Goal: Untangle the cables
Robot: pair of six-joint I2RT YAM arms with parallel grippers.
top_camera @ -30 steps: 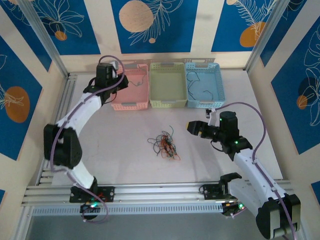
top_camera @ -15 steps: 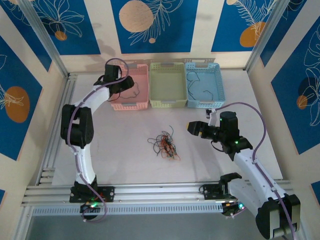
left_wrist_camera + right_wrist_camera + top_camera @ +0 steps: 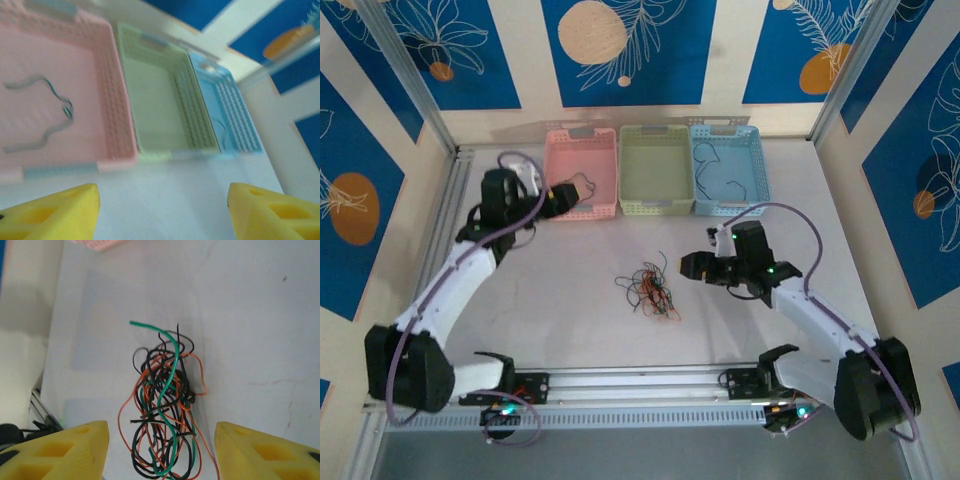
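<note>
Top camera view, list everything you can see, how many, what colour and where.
Table: one, white.
Baskets: three in a row at the far edge, pink basket, green basket, blue basket.
Cable clump: one, black, orange and green strands, mid-table.
Single cable: one, dark, in the pink basket.
Loose cable: at least one, dark, in the blue basket.
Wall panels: several, blue with orange and white prints, around the table.
Left arm, right arm: two, white and black.
Left claw: open, near the pink basket.
Right claw: open, facing the clump.
</note>
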